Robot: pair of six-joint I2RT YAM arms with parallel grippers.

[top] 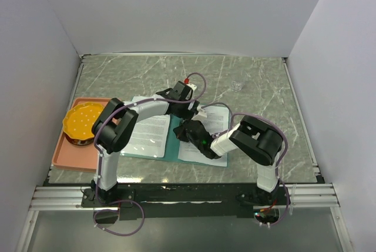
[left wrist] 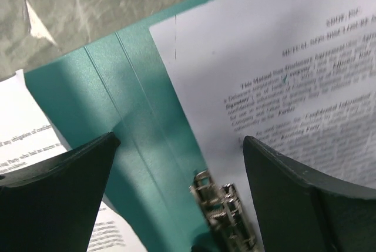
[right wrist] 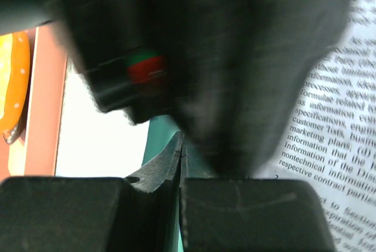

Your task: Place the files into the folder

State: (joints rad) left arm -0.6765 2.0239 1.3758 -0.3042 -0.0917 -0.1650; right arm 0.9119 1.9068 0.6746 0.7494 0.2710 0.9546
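Observation:
The teal folder (top: 173,146) lies open on the table, with printed files on its left half (top: 147,134) and right half (top: 214,124). My left gripper (top: 187,108) hovers over the folder's far end, open. In the left wrist view the left gripper (left wrist: 181,141) straddles the teal spine (left wrist: 147,140) and the tip of my right gripper, with a sheet (left wrist: 282,76) to the right. My right gripper (top: 182,130) is shut, its tips (right wrist: 181,143) down at the teal folder (right wrist: 157,134) near the spine, beside a printed sheet (right wrist: 332,117). Nothing shows between its fingers.
A salmon tray (top: 64,155) holding a yellow round object (top: 82,121) sits left of the folder. A small clear item (top: 237,86) rests on the marble table toward the back. White walls close in on three sides.

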